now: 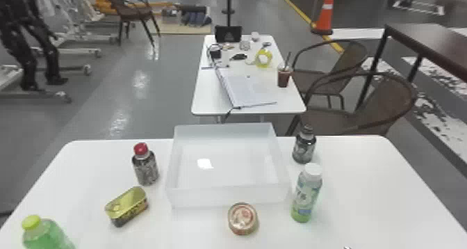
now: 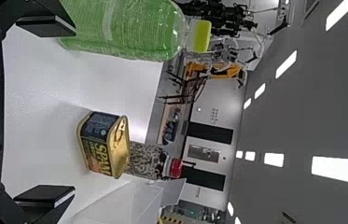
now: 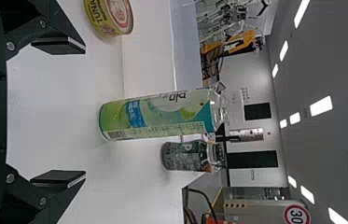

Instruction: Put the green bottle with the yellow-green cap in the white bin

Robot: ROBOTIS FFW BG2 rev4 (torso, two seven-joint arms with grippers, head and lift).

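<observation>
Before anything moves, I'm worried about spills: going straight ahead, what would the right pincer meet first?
Most likely the white-capped bottle, standing in line with the open right pincer; how far off it is stays unclear.

black left pincer [image 2: 75, 109], two flat fingers spread wide. green plastic bottle with yellow-green cap [image 2: 129, 30] upright on white worktop [image 2: 45, 88]. boxy gold-lidded tin [image 2: 104, 144] between bottle and translucent white plastic bin [image 2: 139, 200]. dark patterned red-capped bottle [image 2: 144, 161] upright, just beyond tin.
</observation>
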